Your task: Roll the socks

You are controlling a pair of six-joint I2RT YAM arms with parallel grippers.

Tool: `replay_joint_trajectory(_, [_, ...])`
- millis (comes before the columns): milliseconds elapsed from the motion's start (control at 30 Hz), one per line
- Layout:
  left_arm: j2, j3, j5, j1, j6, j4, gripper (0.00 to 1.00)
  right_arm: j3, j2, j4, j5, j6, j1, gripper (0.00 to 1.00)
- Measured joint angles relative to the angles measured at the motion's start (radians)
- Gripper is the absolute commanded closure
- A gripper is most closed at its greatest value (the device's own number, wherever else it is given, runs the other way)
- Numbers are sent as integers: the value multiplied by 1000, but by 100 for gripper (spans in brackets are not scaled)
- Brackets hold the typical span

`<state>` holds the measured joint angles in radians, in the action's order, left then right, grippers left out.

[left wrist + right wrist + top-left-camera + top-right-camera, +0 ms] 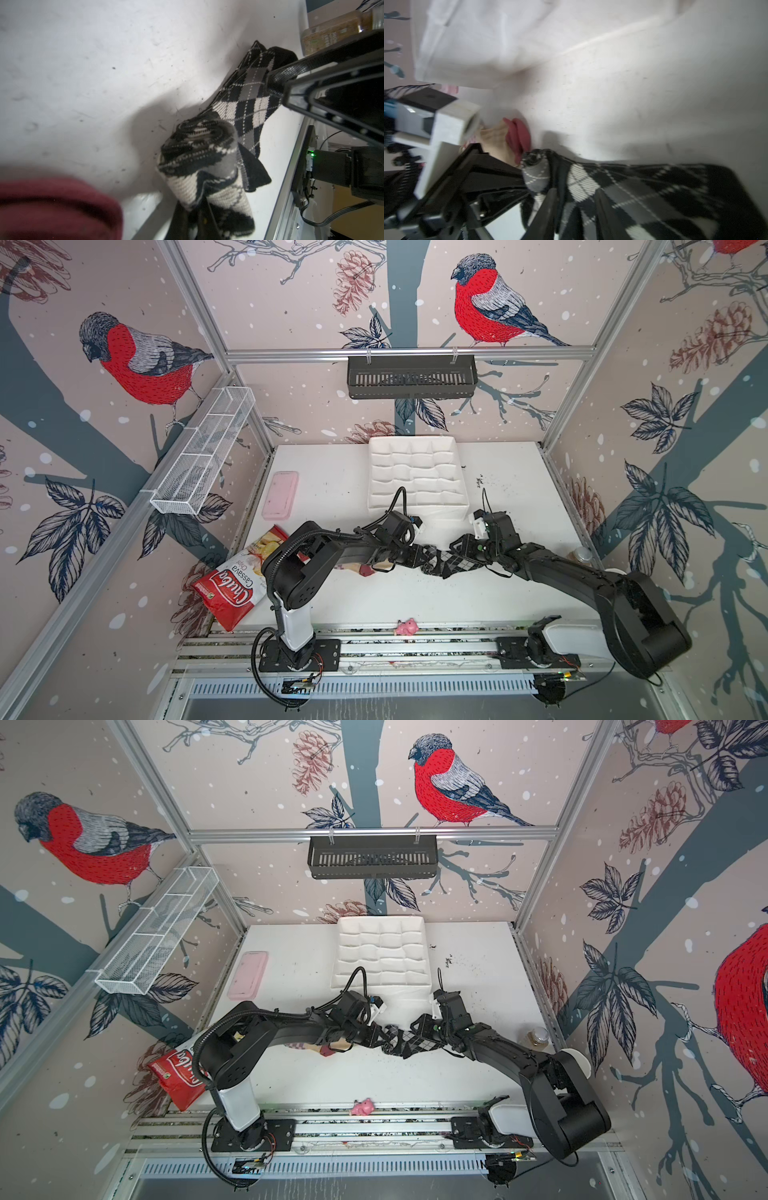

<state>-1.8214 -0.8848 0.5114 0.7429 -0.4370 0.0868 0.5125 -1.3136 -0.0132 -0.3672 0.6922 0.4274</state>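
Note:
The black-grey-white argyle sock (441, 563) (405, 1043) lies stretched between both grippers at the table's middle. My left gripper (415, 558) (193, 209) is shut on the sock's one end, which is wound into a loose roll (197, 153) around its jaws. My right gripper (459, 556) (576, 199) is open, its two fingers (548, 207) straddling the flat part of the argyle sock (643, 187), with fabric between them. The tan sock with the maroon toe (358, 569) (517, 135) lies crumpled under the left arm, mostly hidden.
A white divided organiser (415, 506) stands just behind the grippers. A pink case (280, 493) and a red chips bag (232, 589) lie at the left. A jar (582, 554) stands at the right edge, a pink toy (406, 626) at the front.

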Motion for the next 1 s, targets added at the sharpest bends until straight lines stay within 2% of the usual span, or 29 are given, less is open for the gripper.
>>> replay_joint_trajectory(100, [11, -57, -69, 4, 52, -130, 100, -3, -3, 54, 22, -44, -3, 78])
replay_joint_trajectory(300, [4, -213, -268, 63, 137, -385, 100, -42, -8, 65, 13, -74, -3, 79])
replay_joint_trajectory(667, [-163, -531, -537, 187, 208, -739, 100, -63, -74, -67, -34, -92, -11, 82])
replay_joint_trajectory(733, [-200, -590, -582, 205, 210, -793, 100, -77, -52, -68, -35, -93, -12, 75])
replay_joint_trajectory(867, [-235, -660, -632, 230, 216, -863, 100, -88, 68, -2, -26, -93, -23, 69])
replay_joint_trajectory(933, [-238, -672, -639, 233, 216, -881, 100, -77, 143, 24, -19, -93, -27, 70])
replay_joint_trajectory(1000, [-238, -679, -639, 233, 216, -895, 100, -64, 203, 28, -18, -94, -26, 75])
